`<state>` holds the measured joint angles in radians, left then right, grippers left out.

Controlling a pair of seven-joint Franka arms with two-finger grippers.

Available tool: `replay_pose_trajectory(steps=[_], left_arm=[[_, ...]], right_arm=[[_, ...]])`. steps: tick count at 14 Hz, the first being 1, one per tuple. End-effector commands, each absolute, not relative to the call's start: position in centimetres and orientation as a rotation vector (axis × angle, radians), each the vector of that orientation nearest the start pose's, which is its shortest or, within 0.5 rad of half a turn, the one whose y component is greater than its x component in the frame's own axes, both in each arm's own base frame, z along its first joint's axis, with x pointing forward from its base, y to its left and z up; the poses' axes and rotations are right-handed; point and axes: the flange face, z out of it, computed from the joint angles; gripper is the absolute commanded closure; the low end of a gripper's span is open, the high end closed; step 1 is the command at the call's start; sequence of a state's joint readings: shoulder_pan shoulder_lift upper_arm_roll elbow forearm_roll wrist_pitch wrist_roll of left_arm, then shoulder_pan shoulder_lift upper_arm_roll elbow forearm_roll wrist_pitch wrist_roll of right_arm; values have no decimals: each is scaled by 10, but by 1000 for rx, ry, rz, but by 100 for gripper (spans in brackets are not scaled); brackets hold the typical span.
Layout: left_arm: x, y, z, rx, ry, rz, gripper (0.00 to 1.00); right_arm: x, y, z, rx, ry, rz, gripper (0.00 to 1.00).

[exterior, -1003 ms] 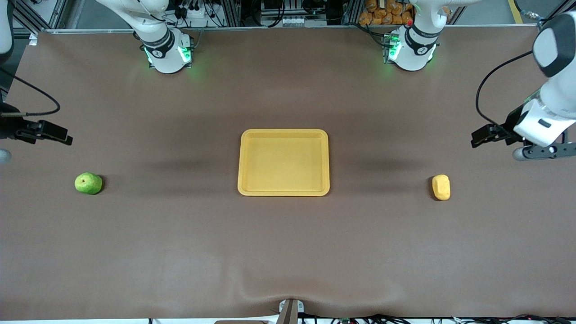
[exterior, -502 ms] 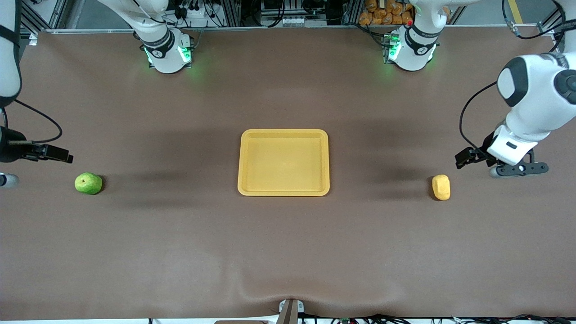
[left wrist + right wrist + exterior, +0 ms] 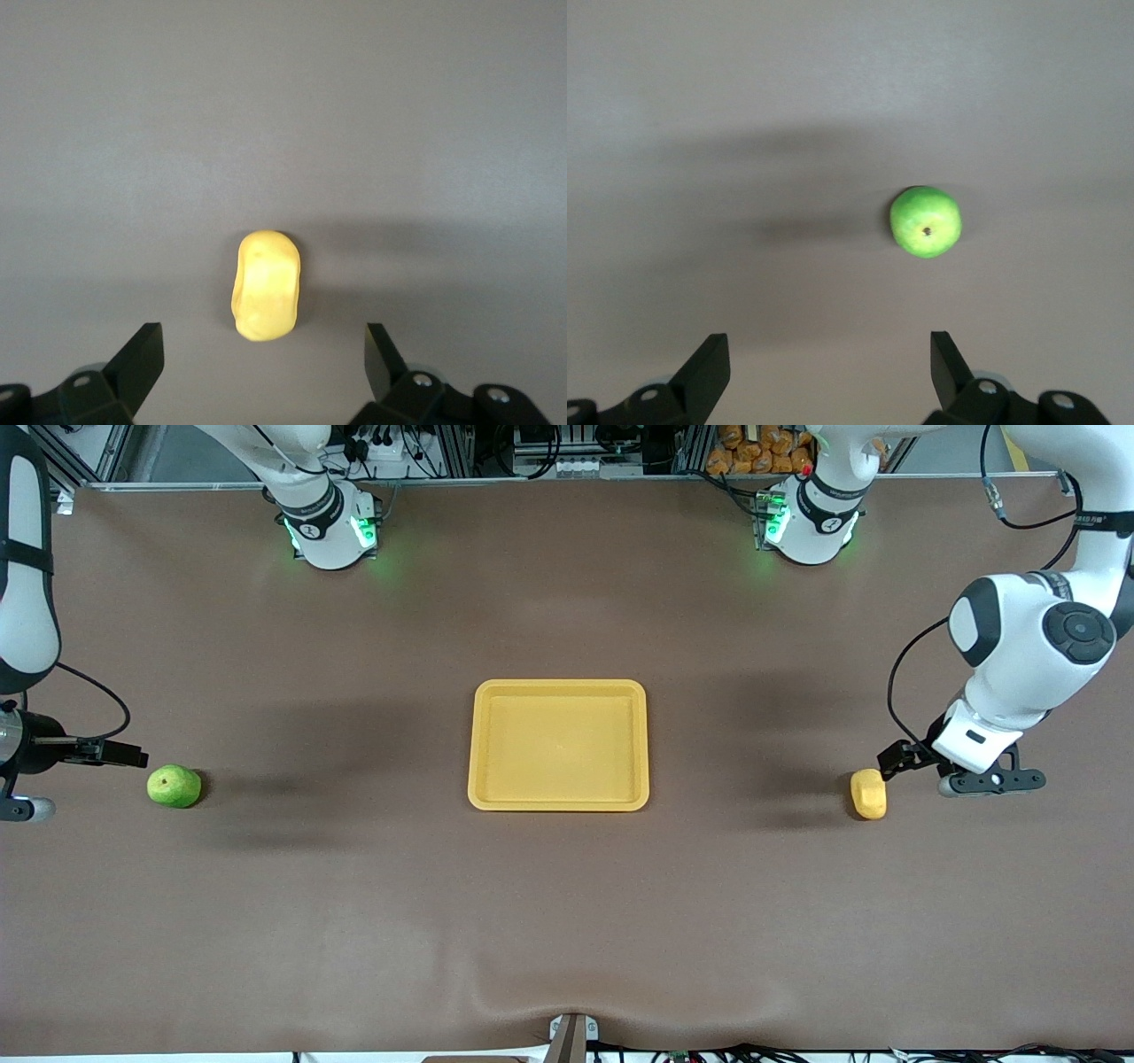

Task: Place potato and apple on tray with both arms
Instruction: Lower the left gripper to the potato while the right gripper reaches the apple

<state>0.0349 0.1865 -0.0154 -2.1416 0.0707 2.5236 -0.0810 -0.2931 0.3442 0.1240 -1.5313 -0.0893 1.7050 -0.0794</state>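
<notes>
- Left gripper (image 3: 264,354): I see its fingers (image 3: 142,359) spread wide, empty, over the potato (image 3: 868,794) near the bench's (image 3: 567,921) left-arm edge.
- Right gripper (image 3: 830,354): fingers wide, empty, by the apple (image 3: 174,786); partly cut off at the front view's edge.
- Tray (image 3: 558,803): bench centre, bare.

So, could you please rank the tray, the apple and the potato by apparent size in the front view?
1. tray, by far the largest.
2. apple and potato: look about alike, so unranked.

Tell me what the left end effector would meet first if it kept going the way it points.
Probably the potato: it lies on the table between the open fingers of the left end effector, just ahead of them. How high the end effector is, I can't tell.
</notes>
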Motion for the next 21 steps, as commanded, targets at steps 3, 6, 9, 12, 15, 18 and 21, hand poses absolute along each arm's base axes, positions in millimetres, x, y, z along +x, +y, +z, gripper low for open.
replay_pose_trajectory(steps=[3, 6, 9, 12, 15, 18, 21], left_arm=[[576, 16, 293, -3078, -35, -364, 0], [578, 17, 270, -3079, -29, -397, 0], [578, 18, 258, -3080, -30, -390, 0], [578, 19, 247, -3083, -32, -379, 0], [577, 18, 231, -3089, -29, -353, 0], [576, 17, 221, -3079, 12, -328, 7], [575, 16, 215, -3067, 55, -313, 16]], right_arm=[[633, -155, 419, -3167, 141, 291, 0], [629, -160, 399, -3164, 150, 286, 0], [622, -170, 377, -3161, 173, 266, 0], [616, -176, 360, -3159, 186, 256, 0], [610, -179, 342, -3158, 191, 238, 0], [605, -180, 329, -3159, 191, 218, 0], [606, -181, 314, -3158, 178, 235, 0]])
